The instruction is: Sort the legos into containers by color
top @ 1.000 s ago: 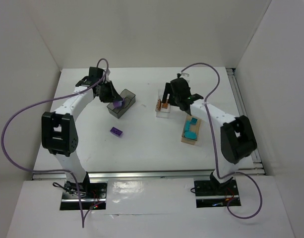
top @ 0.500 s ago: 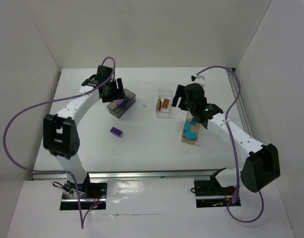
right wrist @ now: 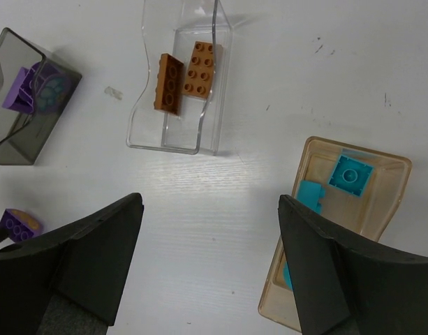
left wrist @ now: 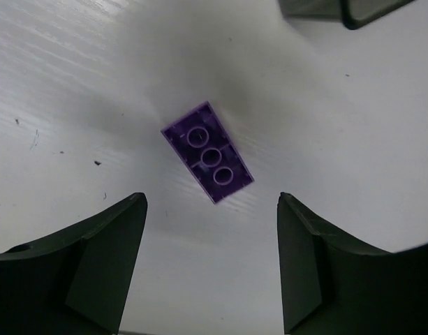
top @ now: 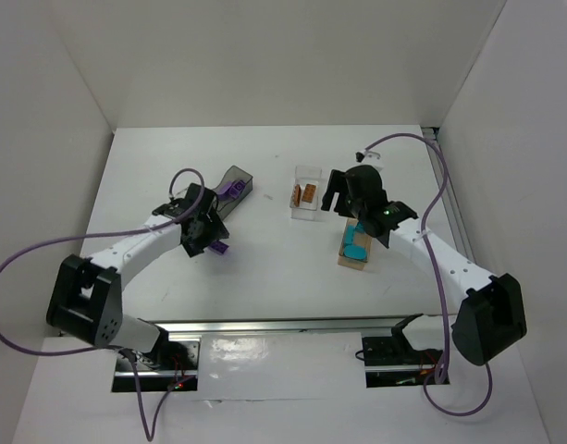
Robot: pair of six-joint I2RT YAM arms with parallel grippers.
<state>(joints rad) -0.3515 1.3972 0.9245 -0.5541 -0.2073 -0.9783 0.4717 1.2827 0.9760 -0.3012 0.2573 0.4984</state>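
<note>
A loose purple lego point(left wrist: 208, 152) lies underside up on the white table, just ahead of my open left gripper point(left wrist: 210, 199), whose fingers touch nothing. From above, the left gripper point(top: 209, 239) hovers over this purple lego point(top: 221, 248). The dark grey container point(top: 229, 190) holds a purple lego point(right wrist: 25, 87). Two orange-brown legos point(right wrist: 170, 82) lie in the clear container point(right wrist: 140, 132). Teal legos point(right wrist: 351, 174) sit in the tan container point(right wrist: 392, 209). My right gripper point(right wrist: 210, 202) is open and empty above bare table between the clear and tan containers.
White walls enclose the table on the left, the back and the right. A metal rail point(top: 283, 324) runs along the near edge by the arm bases. Purple cables point(top: 24, 268) loop off both arms. A corner of the dark container point(left wrist: 346, 10) shows in the left wrist view.
My left gripper opened at the dark container, then swung toward the near side and came down over the loose purple lego. The right arm drew back from the clear container.
</note>
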